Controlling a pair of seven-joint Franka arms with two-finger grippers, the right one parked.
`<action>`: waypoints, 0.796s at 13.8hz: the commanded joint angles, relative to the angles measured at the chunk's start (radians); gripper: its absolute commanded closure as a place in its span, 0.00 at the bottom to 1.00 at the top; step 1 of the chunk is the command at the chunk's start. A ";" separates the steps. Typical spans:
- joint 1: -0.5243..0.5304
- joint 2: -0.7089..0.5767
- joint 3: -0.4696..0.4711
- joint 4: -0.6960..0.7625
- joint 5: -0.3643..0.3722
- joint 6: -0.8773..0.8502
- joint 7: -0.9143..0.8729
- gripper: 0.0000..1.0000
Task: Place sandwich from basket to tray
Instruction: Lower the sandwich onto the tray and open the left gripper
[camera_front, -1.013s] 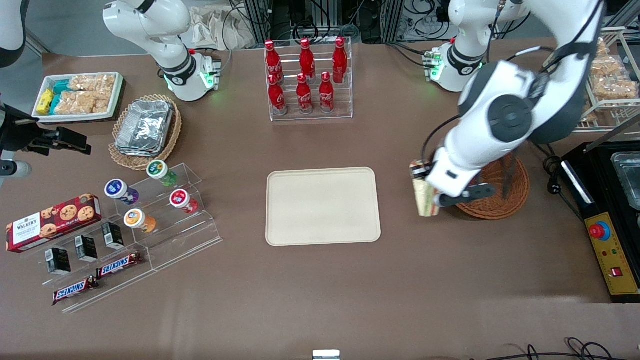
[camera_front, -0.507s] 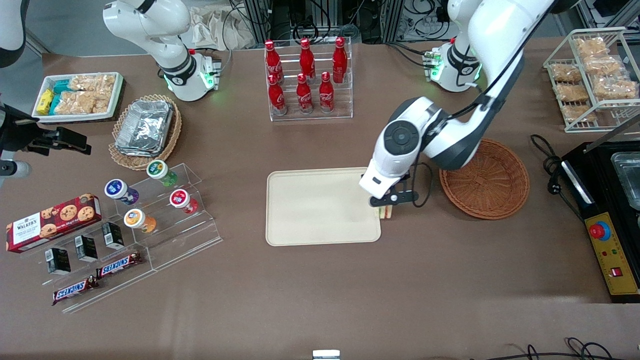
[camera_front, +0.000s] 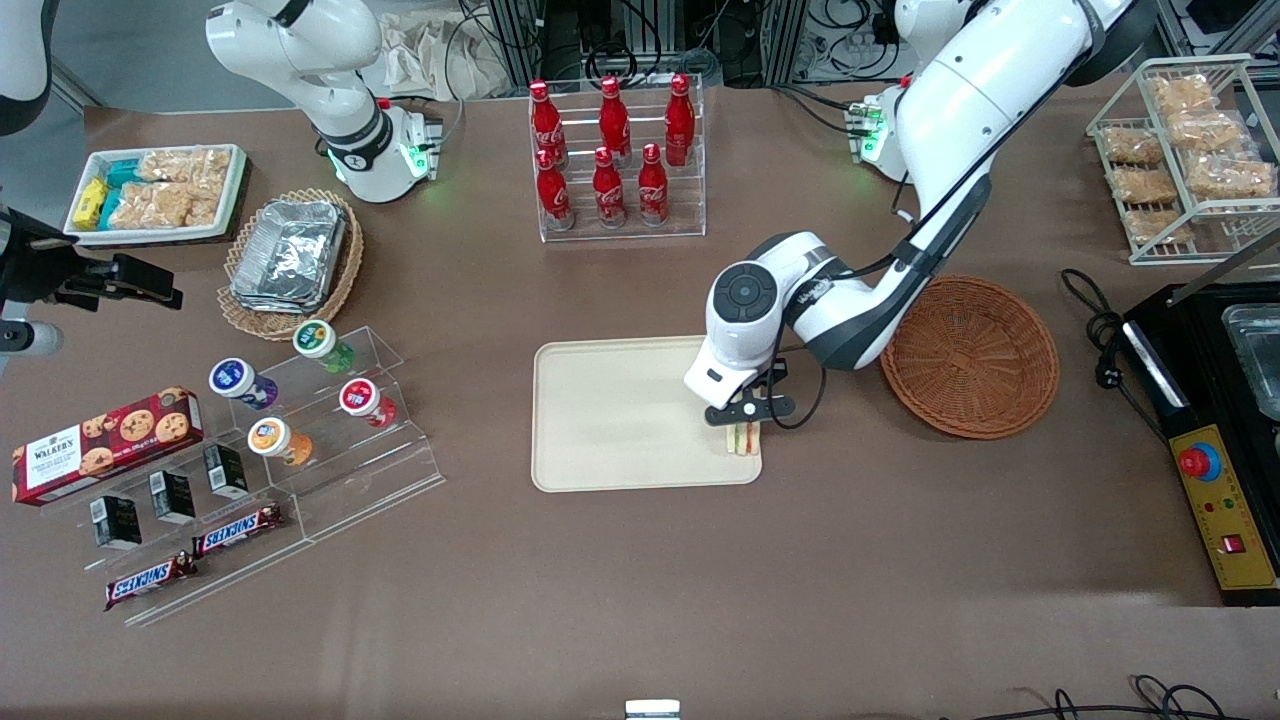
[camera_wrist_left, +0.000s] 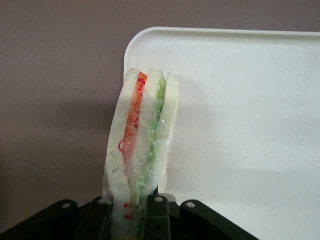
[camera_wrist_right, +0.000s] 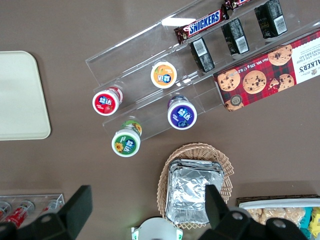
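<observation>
The sandwich (camera_front: 741, 438), a wrapped wedge of pale bread with orange and green layers (camera_wrist_left: 142, 145), stands on edge in my left gripper (camera_front: 743, 418), which is shut on its lower end (camera_wrist_left: 131, 212). It hangs over the corner of the cream tray (camera_front: 620, 420) that is nearest the front camera and toward the working arm's end. In the left wrist view its tip lines up with the tray's rounded corner (camera_wrist_left: 131, 45). Whether it touches the tray cannot be told. The reddish-brown wicker basket (camera_front: 968, 357) stands beside the tray, toward the working arm's end, with nothing in it.
A rack of cola bottles (camera_front: 615, 150) stands farther from the camera than the tray. Toward the parked arm's end are a clear stepped display with cups (camera_front: 300, 400), a tan basket of foil trays (camera_front: 290, 255) and a snack tray (camera_front: 155, 190). A wire rack (camera_front: 1190, 150) and black machine (camera_front: 1220, 420) flank the wicker basket.
The gripper carried the sandwich from beside the wicker basket to over the tray's corner and came down lower. The basket now shows in full.
</observation>
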 joint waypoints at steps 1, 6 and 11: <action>-0.015 0.030 0.005 0.033 0.040 0.022 -0.023 1.00; -0.040 0.058 0.006 0.039 0.068 0.027 -0.055 0.00; -0.029 0.017 0.005 0.042 0.051 -0.001 -0.073 0.00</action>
